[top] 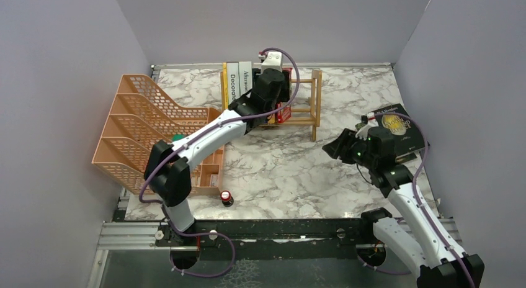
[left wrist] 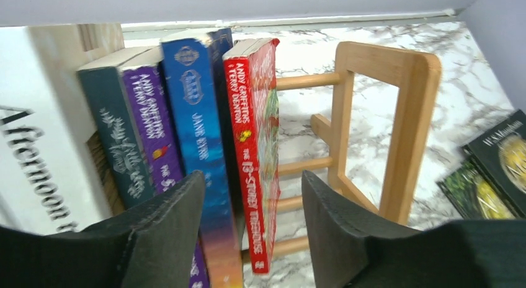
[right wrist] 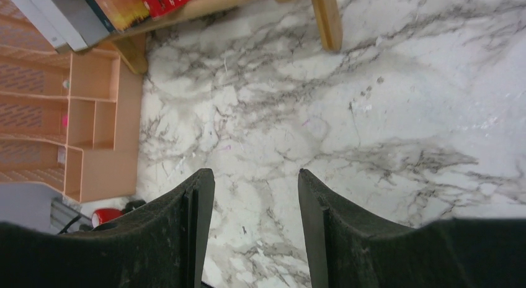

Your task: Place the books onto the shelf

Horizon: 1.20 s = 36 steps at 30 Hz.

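Marble table (top: 279, 170), grey walls. L gripper (left wrist: 251, 195) jaws apart astride red book (left wrist: 257, 114), upright on shelf (top: 315, 102). Remaining dark green books (top: 400, 120) flat at table's right edge beside R gripper (right wrist: 255, 176), open, empty; R arm nearer.

Lighting is even and diffuse from overhead in all three views, with no hard shadows. In the top view the arms cast only faint, soft shade on the marble table (top: 279, 170), and detail holds sharp to the corners. In the left wrist view, the fingers (left wrist: 167, 238) of the left gripper (left wrist: 251, 182) read as near-black, soft-edged masses (too close for focus). The white book (left wrist: 37, 145) at the left edge is bright and slightly blurred, while the spines beyond it are legible. In the right wrist view there is a mild sheen on the table's right side.
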Each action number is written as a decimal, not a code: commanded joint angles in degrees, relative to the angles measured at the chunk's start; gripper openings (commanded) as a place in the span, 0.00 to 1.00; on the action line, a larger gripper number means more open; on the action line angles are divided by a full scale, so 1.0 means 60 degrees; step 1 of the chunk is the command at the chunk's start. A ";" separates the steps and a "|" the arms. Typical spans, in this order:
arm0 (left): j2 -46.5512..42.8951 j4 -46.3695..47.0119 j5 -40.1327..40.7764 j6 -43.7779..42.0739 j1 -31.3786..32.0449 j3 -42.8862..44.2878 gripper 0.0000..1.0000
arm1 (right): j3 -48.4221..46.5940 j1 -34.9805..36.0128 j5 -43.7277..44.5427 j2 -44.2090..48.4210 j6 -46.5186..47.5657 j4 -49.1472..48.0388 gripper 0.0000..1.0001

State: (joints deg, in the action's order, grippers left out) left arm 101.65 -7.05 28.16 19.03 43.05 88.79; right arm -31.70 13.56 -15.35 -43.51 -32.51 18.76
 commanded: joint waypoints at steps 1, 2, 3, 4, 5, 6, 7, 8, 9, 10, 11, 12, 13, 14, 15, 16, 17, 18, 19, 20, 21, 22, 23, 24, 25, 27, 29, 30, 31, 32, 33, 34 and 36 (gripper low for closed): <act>-0.1807 -0.0529 -0.1059 0.0101 -0.0082 -0.0903 0.64 | -0.1162 0.0010 0.1479 -0.0107 0.0731 0.0614 0.57; -0.2235 -0.0538 -0.1240 0.0219 -0.0077 -0.1257 0.69 | -0.1381 0.0010 0.1820 -0.0237 0.0819 0.0770 0.57; -0.2664 -0.0539 -0.1420 0.0323 -0.0075 -0.1677 0.72 | -0.1616 0.0010 0.2177 -0.0430 0.0938 0.0914 0.57; -0.3088 -0.0559 -0.1564 0.0461 -0.0080 -0.2088 0.76 | -0.1839 0.0016 0.2466 -0.0592 0.1024 0.1055 0.57; -0.3536 -0.0587 -0.1671 0.0606 -0.0080 -0.2487 0.79 | -0.2043 0.0011 0.3018 -0.0816 0.1081 0.1171 0.57; -0.3915 -0.0684 -0.1740 0.0791 -0.0071 -0.2871 0.82 | -0.2288 0.0010 0.3464 -0.1080 0.1095 0.1310 0.57; -0.4312 -0.0850 -0.1834 0.0984 -0.0070 -0.3177 0.83 | -0.2522 0.0010 0.3873 -0.1327 0.1090 0.1485 0.57; -0.4634 -0.1045 -0.1996 0.1115 -0.0077 -0.3484 0.85 | -0.2740 0.0011 0.4282 -0.1625 0.1076 0.1600 0.57; -0.5015 -0.1188 -0.2205 0.1193 -0.0071 -0.3768 0.88 | -0.2946 0.0012 0.4638 -0.1911 0.1075 0.1668 0.57; -0.5348 -0.1323 -0.2409 0.1253 -0.0092 -0.4045 0.89 | -0.3148 0.0010 0.5035 -0.2205 0.1056 0.1726 0.58; -0.5659 -0.1399 -0.2628 0.1320 -0.0091 -0.4364 0.91 | -0.3351 0.0012 0.5417 -0.2506 0.1061 0.1735 0.60; -0.5969 -0.1423 -0.2885 0.1349 -0.0098 -0.4678 0.92 | -0.3521 0.0016 0.5780 -0.2791 0.1067 0.1736 0.61; -0.6229 -0.1419 -0.3091 0.1366 -0.0090 -0.4992 0.93 | -0.3741 0.0011 0.6142 -0.3123 0.1108 0.1730 0.65; -0.6454 -0.1418 -0.3261 0.1402 -0.0093 -0.5264 0.94 | -0.3959 0.0018 0.6491 -0.3465 0.1156 0.1736 0.69; -0.6651 -0.1411 -0.3433 0.1405 -0.0089 -0.5512 0.95 | -0.4208 0.0013 0.6857 -0.3786 0.1238 0.1697 0.72; -0.6798 -0.1404 -0.3547 0.1369 -0.0091 -0.5754 0.96 | -0.4430 0.0010 0.7178 -0.4141 0.1366 0.1630 0.76; -0.6943 -0.1403 -0.3600 0.1330 -0.0085 -0.5960 0.96 | -0.4610 0.0003 0.7472 -0.4458 0.1545 0.1554 0.79; -0.7058 -0.1403 -0.3638 0.1309 -0.0090 -0.6168 0.96 | -0.4804 -0.0002 0.7788 -0.4813 0.1864 0.1380 0.79; -0.7145 -0.1392 -0.3714 0.1215 -0.0091 -0.6356 0.96 | -0.5007 -0.0011 0.8061 -0.5177 0.2173 0.1193 0.80; -0.7193 -0.1358 -0.3793 0.1153 -0.0098 -0.6505 0.96 | -0.5204 -0.0088 0.8337 -0.5545 0.2503 0.1031 0.81; -0.7215 -0.1359 -0.3854 0.1145 -0.0092 -0.6612 0.96 | -0.5433 -0.0240 0.8483 -0.5968 0.2628 0.0957 0.82; -0.7215 -0.1370 -0.3926 0.1168 -0.0095 -0.6649 0.96 | -0.5683 -0.0422 0.8560 -0.6391 0.2697 0.0917 0.82; -0.7189 -0.1366 -0.4057 0.1204 -0.0097 -0.6646 0.96 | -0.5933 -0.0608 0.8616 -0.6871 0.2726 0.0945 0.82; -0.7149 -0.1329 -0.4167 0.1252 -0.0099 -0.6641 0.96 | -0.6185 -0.0739 0.8754 -0.7299 0.2775 0.0971 0.83; -0.7118 -0.1286 -0.4267 0.1265 -0.0092 -0.6627 0.97 | -0.6356 -0.0807 0.9006 -0.7709 0.2904 0.0901 0.83; -0.7084 -0.1243 -0.4341 0.1242 -0.0091 -0.6632 0.96 | -0.6686 -0.0931 0.9274 -0.8456 0.3322 0.0718 0.83; -0.7075 -0.1246 -0.4310 0.1176 -0.0093 -0.6686 0.96 | -0.7021 -0.1108 0.9327 -0.9137 0.3748 0.0507 0.83; -0.7069 -0.1243 -0.4267 0.1166 -0.0089 -0.6715 0.96 | -0.7138 -0.1184 0.9334 -0.9442 0.4003 0.0324 0.83; -0.7077 -0.1239 -0.4236 0.1176 -0.0091 -0.6744 0.96 | -0.7297 -0.1285 0.9366 -0.9777 0.4211 0.0223 0.83; -0.7082 -0.1222 -0.4226 0.1186 -0.0098 -0.6772 0.96 | -0.7462 -0.1351 0.9421 -1.0084 0.4392 0.0173 0.84; -0.7090 -0.1196 -0.4214 0.1204 -0.0090 -0.6838 0.97 | -0.7609 -0.1401 0.9478 -1.0418 0.4620 0.0120 0.84; -0.7074 -0.1181 -0.4200 0.1228 -0.0093 -0.6890 0.97 | -0.7742 -0.1437 0.9607 -1.0823 0.4779 0.0104 0.84; -0.7028 -0.1148 -0.4178 0.1273 -0.0098 -0.6970 0.97 | -0.8048 -0.1505 0.9861 -1.1291 0.4944 0.0221 0.84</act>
State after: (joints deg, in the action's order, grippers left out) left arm 59.59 -15.42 4.08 26.35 42.70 48.38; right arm -76.05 5.45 38.54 -106.34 -7.94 22.06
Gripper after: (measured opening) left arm 0.965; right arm 0.836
